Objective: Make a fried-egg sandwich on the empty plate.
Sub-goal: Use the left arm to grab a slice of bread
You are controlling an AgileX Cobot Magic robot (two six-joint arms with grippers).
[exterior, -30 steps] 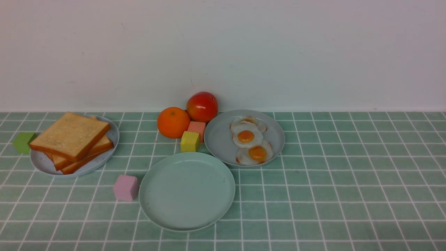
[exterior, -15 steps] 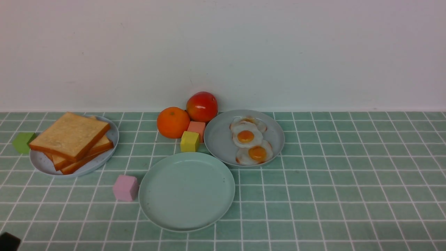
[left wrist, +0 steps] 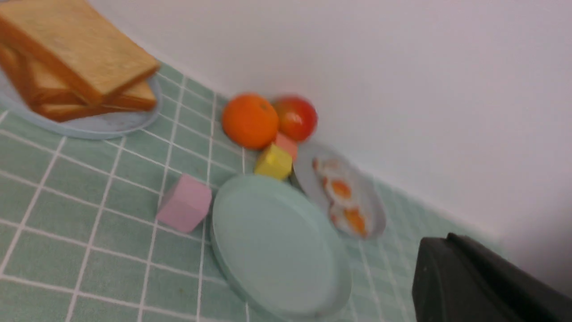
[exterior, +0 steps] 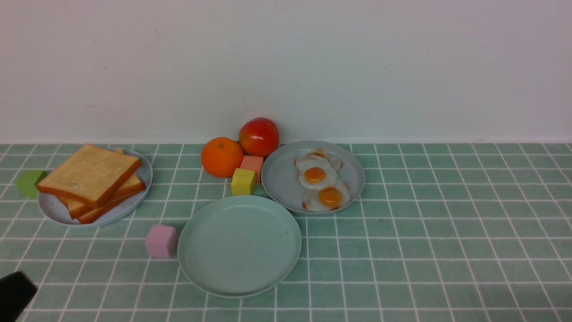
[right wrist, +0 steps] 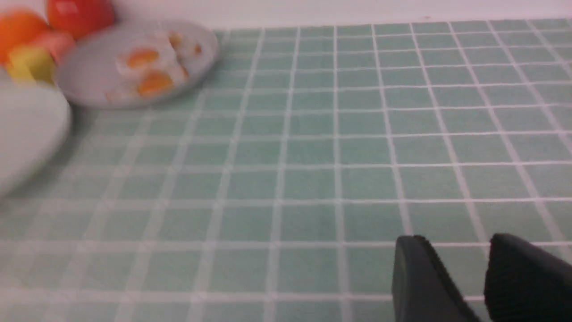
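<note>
1. the empty plate (exterior: 239,245), mint green, sits on the green tiled table (exterior: 447,232) near the front and middle, with nothing on it.
2. no sandwich is built yet: three toast slices (exterior: 91,179) lie stacked askew on a pale plate (exterior: 52,209) at the far left, well apart from the empty plate.
3. three fried eggs (exterior: 319,181) overlap in a row on a grey-blue plate (exterior: 281,179) just behind and to the right of the empty plate. the two rims are nearly touching.
4. an orange (exterior: 222,157) and a red fruit (exterior: 259,136) stand by the wall. a salmon cube (exterior: 253,163) and a yellow cube (exterior: 243,181) sit in front of them, beside the egg plate.
5. a pink cube (exterior: 161,241) rests just left of the empty plate's rim, and a green cube (exterior: 29,183) sits at the left of the toast plate.
6. the left gripper (exterior: 15,290) shows only as a dark shape at the front view's lower left corner. its own wrist view catches one black edge, and its fingers are together.
7. the right gripper (right wrist: 485,277) appears only in its wrist view, over bare tiles to the right of the egg plate. its two dark fingers stand partly open with nothing between them.
</note>
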